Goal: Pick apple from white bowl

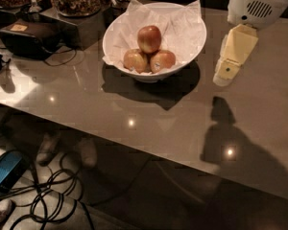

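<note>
Camera view: gripper (225,74) hangs over the table (134,109), just right of the white bowl (149,75) and apart from its rim; nothing seen in its hold, open or closed cannot be told. Bare tabletop runs below and right of it toward the slanting near edge. Apple (149,38) sits on two other apples (136,60) inside the bowl on crinkled paper (182,25). Black box (26,35) far left.
</note>
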### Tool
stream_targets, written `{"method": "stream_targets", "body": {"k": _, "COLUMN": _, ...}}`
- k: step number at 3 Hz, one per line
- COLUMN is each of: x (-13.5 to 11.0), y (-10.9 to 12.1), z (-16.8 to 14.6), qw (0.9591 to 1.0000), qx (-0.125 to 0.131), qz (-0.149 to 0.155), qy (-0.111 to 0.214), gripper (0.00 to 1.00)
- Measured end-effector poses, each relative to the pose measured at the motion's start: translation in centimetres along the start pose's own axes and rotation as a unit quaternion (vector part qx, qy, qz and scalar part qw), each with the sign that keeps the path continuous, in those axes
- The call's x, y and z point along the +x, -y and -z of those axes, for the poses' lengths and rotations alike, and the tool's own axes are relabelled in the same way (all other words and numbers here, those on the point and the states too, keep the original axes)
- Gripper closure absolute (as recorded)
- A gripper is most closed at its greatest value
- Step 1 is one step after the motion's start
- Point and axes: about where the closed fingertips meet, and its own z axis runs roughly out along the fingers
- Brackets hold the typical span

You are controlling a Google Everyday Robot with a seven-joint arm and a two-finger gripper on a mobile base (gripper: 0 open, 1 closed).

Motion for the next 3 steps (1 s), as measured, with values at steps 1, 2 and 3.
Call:
{"method": "stream_targets", "body": {"k": 1, "x": -1.4, "y": 0.6, "z": 0.0, "qw": 0.9998, "qx": -0.001, "qz": -0.009, "qy": 0.018, "gripper": 0.0}}
{"method": "stream_targets", "body": {"k": 2, "x": -8.7, "y": 3.3, "z": 0.9, "qw": 0.9987, "qx": 0.017, "qz": 0.002, "qy": 0.047, "gripper": 0.0}}
{"method": "stream_targets", "body": {"k": 3, "x": -9.3, "y": 3.6, "z": 0.9, "qw": 0.9981, "qx": 0.025, "qz": 0.003, "qy": 0.057, "gripper": 0.0}}
